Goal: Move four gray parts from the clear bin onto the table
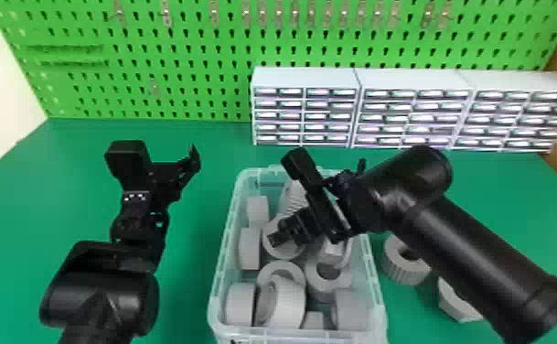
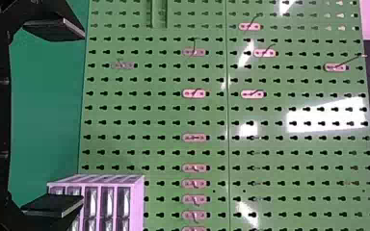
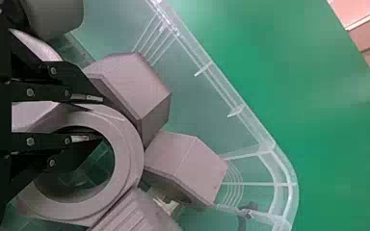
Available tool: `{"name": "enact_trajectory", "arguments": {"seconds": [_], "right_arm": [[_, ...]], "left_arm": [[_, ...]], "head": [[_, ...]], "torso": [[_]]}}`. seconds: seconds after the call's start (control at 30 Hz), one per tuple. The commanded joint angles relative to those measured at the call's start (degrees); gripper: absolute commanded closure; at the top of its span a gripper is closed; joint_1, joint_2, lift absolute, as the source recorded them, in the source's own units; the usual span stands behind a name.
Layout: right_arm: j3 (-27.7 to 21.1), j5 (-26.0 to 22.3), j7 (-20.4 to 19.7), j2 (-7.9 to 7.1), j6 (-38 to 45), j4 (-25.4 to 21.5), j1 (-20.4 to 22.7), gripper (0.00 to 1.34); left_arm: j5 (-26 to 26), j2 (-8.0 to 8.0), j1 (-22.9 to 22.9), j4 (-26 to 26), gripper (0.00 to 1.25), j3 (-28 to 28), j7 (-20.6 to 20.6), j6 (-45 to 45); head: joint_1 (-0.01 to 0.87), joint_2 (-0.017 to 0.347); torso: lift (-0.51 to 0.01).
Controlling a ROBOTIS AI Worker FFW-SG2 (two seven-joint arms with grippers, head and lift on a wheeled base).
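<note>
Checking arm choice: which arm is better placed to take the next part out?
Right, probably: the right gripper is down at a gray ring inside the clear bin, while the left gripper is outside, left of it.

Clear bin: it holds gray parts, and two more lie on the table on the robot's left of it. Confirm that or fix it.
The side is wrong. The head view shows the clear bin holding gray parts, and two more on the table, on the robot's right of it.
</note>
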Motion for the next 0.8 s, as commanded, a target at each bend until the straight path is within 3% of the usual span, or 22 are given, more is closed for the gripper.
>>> {"name": "enact_trajectory", "arguments": {"seconds": [0.0, 0.77], "right_arm": [[-0.3, -0.3, 0.0, 0.08, 0.0, -1.2, -0.3, 0.97], [-6.2, 1.9, 0.0, 0.17, 5.8, -8.1, -0.2, 0.97]], "left_arm": [[-0.1, 0.00, 0.0, 0.0, 0.09, 0.1, 0.0, 0.0], [-0.2, 0.09, 0.3, 0.1, 0.09, 0.0, 0.0, 0.0]], "head": [[0.693, 0.072], [0.693, 0.072]], "torso": [[-0.052], [-0.052]]}}
